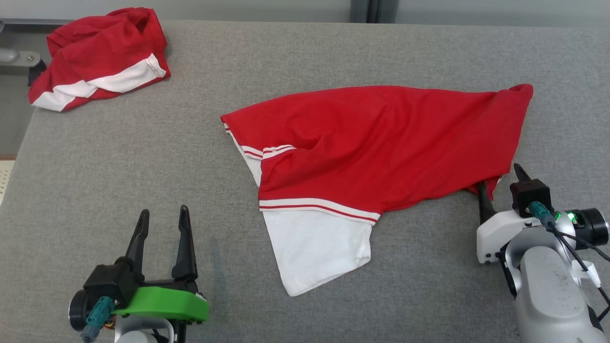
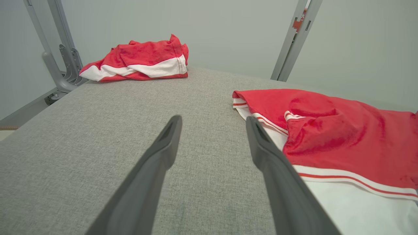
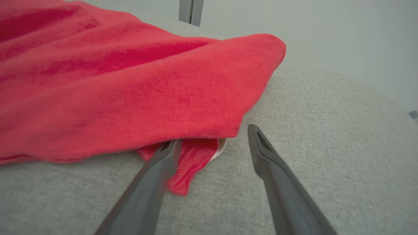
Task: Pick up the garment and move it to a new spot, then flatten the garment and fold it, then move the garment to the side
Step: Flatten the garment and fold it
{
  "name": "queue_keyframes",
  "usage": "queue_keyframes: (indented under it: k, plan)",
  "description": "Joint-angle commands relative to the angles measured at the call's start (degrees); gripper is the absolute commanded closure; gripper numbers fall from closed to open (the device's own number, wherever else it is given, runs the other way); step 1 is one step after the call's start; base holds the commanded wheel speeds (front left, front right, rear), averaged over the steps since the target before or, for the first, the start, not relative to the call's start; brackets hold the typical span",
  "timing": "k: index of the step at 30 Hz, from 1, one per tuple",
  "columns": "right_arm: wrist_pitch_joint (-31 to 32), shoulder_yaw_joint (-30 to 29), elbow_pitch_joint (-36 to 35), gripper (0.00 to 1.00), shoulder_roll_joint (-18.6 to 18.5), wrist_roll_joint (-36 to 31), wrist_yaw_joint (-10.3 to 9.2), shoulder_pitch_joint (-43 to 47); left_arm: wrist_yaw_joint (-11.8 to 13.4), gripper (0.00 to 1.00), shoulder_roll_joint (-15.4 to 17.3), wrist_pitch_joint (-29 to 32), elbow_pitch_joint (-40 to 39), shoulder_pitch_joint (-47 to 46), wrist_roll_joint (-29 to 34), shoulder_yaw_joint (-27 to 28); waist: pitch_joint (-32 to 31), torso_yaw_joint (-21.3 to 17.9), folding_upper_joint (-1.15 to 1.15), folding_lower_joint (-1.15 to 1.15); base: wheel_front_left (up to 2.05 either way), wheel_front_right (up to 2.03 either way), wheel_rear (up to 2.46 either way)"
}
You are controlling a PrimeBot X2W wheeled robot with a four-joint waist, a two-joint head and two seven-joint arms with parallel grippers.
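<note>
Clothing in red and white is bunched at the table's far left corner. The left claw is held spread and empty. The garment lies rumpled mid-table, unfolded; the right claw is parted at its right hem, nothing gripped. Flattening, folding and setting aside seemingly remain. No writing is readable.

Grey woven-fabric work surface, pale grey wall behind, grey metal frame upright at far edge, curved metal bracket, even diffuse lighting.
</note>
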Motion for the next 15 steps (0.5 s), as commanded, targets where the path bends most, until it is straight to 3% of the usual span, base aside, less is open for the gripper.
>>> queue_keyframes:
  k: [1,4,5,6,7,8,9,15]
  plan:
    - [-0.2,0.2,-0.7,0.00,-0.2,0.0,-0.08,-0.7,-0.3,0.00,0.1,-0.1,0.0,-1.0,0.6,0.3,0.3,0.1,0.00,0.00,0.00,0.00,0.00]
    - [-0.2,1.0,-3.2,0.00,-0.2,0.6,-0.08,-1.8,-0.1,0.00,0.1,0.0,-0.2,-1.2,0.6,0.3,0.7,0.0,0.00,0.00,0.00,0.00,0.00]
    - [-0.2,1.3,-3.9,0.07,-0.2,0.7,-0.08,-1.9,0.0,0.00,0.1,-0.1,-0.2,-1.2,0.6,0.2,0.7,-0.1,0.00,0.00,0.00,0.00,0.00]
    - [-0.2,1.5,-4.3,0.39,-0.2,0.8,-0.08,-1.9,0.1,0.00,0.1,0.0,-0.1,-1.2,0.5,0.1,0.7,-0.1,0.00,0.00,0.00,0.00,0.00]
    - [-0.2,1.7,-4.5,0.60,-0.2,0.9,-0.08,-1.9,0.1,0.00,0.1,-0.1,-0.1,-1.2,0.5,0.0,0.7,-0.2,0.00,0.00,0.00,0.00,0.00]
    - [-0.2,1.7,-4.8,0.89,-0.2,0.8,-0.08,-2.2,0.2,0.00,0.1,-0.1,0.0,-1.2,0.5,0.0,0.6,-0.3,0.00,0.00,0.00,0.00,0.00]
    - [-0.2,1.7,-5.2,1.00,-0.2,0.8,-0.08,-2.6,0.2,0.00,0.1,-0.1,0.0,-1.2,0.5,-0.1,0.6,-0.4,0.00,0.00,0.00,0.00,0.00]
    - [-0.2,5.3,-11.1,1.00,-0.2,0.4,-0.08,-2.6,0.3,0.00,0.1,-0.1,0.3,-1.1,0.5,0.2,-0.2,-1.0,0.00,0.00,0.00,0.00,0.00]
